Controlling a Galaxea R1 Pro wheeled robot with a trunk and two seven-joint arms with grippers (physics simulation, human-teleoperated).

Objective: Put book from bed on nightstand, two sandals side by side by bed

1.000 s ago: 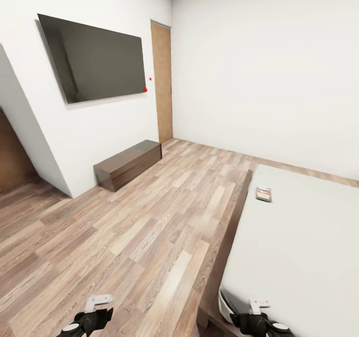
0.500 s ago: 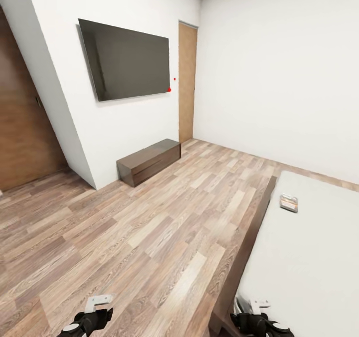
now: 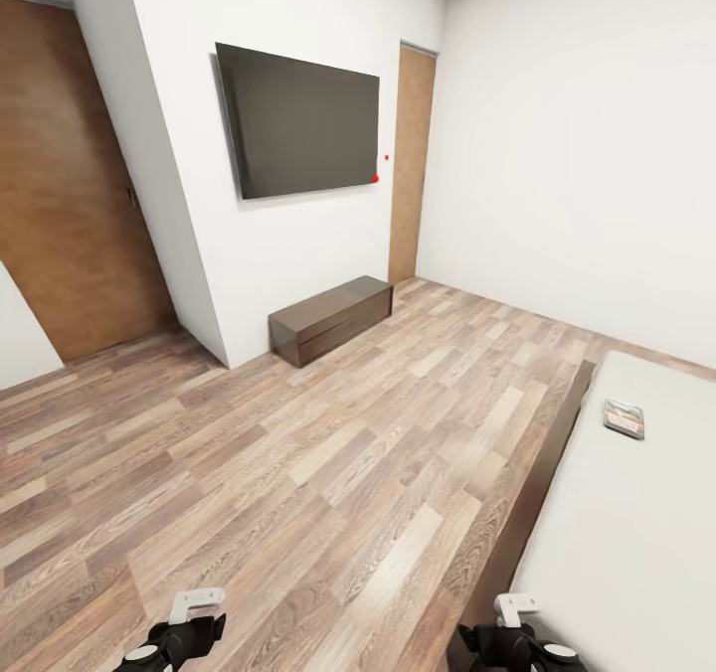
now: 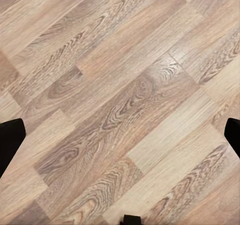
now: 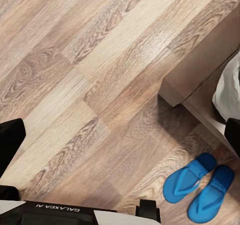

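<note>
Wood-plank bedroom floor (image 3: 298, 473): both grippers spread empty, small dark paperback book (image 3: 625, 419) far up the grey-white bed (image 3: 636, 543), overreach risk; blue flip-flop sandals (image 5: 200, 185) near the frame.

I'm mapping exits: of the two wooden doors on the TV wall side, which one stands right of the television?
The narrow light-brown door in the far corner, just past the television. The wider, darker brown door sits left of it, behind the jutting white wall.
</note>
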